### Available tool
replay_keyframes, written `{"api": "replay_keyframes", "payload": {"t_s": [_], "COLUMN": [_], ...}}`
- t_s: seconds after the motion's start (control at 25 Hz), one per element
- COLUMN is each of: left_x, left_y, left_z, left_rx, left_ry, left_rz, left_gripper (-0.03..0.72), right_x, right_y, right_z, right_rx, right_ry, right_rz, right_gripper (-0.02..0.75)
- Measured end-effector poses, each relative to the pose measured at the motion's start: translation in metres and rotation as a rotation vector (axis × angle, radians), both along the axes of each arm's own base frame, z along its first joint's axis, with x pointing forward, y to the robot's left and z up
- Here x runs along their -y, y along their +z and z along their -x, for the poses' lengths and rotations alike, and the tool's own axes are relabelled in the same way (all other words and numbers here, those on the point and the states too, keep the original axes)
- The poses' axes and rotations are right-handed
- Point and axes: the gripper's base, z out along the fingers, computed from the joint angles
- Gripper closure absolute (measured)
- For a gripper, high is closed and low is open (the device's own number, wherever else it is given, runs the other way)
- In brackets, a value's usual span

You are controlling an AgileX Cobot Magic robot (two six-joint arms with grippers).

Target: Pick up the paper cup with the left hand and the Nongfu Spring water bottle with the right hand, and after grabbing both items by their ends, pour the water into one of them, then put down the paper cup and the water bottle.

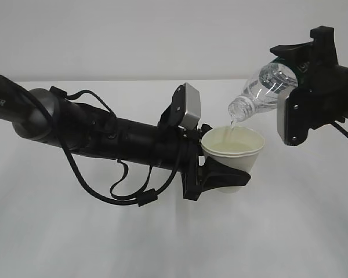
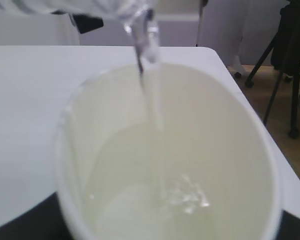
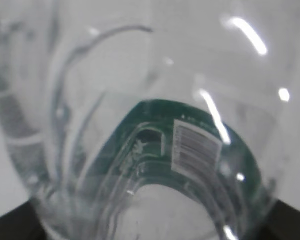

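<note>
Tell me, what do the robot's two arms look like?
Both are black. The left arm is long and round, with looping black cables, white lettering near its base and a grey square module. The right arm carries a light-grey rectangular panel and a black cable.

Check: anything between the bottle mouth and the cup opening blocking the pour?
Nothing visible. The bottle is tilted with its mouth just above the paper cup rim, and the water falls straight into the cup. The left hand grips below the rim, clear of the stream.
</note>
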Motion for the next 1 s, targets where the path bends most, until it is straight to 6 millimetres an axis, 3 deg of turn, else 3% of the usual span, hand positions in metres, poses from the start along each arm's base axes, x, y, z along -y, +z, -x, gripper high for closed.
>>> {"api": "replay_keyframes", "payload": {"t_s": [1.0], "left_x": [-0.0001], "left_y": [-0.0003], "left_z": [-0.0007], "left_rx": [-0.01], "left_ry": [0.01], "left_rz": [-0.004], "left_gripper": [0.253], "right_x": [-0.0002], "right_y": [0.0002], "right_z": [0.0], "right_rx": [0.003], "right_ry": [0.002], "right_rz": [0.002], "right_gripper": [0.237]}}
